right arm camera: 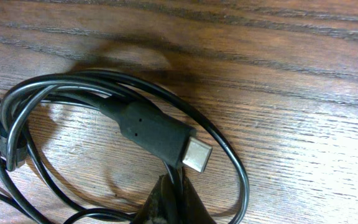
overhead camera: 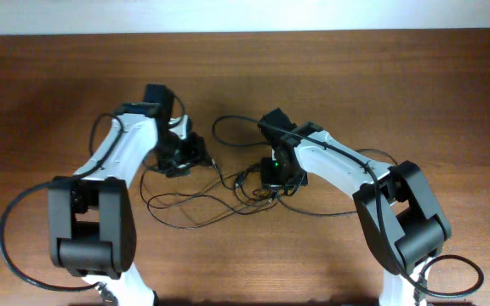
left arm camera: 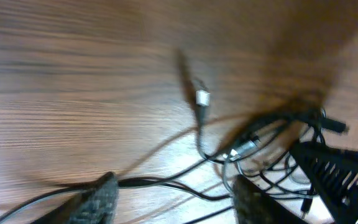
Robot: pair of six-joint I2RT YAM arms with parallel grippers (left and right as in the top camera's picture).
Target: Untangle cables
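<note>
Several thin black cables [overhead camera: 215,189] lie tangled on the table between the two arms. My left gripper [left arm camera: 173,186] is open low over the table, and two cable strands [left arm camera: 166,182] run across the gap between its fingers [left arm camera: 101,198]. A silver-tipped plug [left arm camera: 202,98] lies farther out, with a knot of wires [left arm camera: 260,140] to its right. My right gripper [right arm camera: 178,190] is shut on a cable strand [right arm camera: 174,177] just below a black plug with a metal tip [right arm camera: 197,154]. Cable loops [right arm camera: 55,87] curve around that plug. In the overhead view the left gripper [overhead camera: 184,155] and right gripper [overhead camera: 277,177] sit at opposite ends of the tangle.
The brown wooden table [overhead camera: 245,68] fills all views. The right arm's black gripper body [left arm camera: 344,180] shows at the right edge of the left wrist view, close to the knot. Thicker black arm cables [overhead camera: 11,229] loop beside each robot base.
</note>
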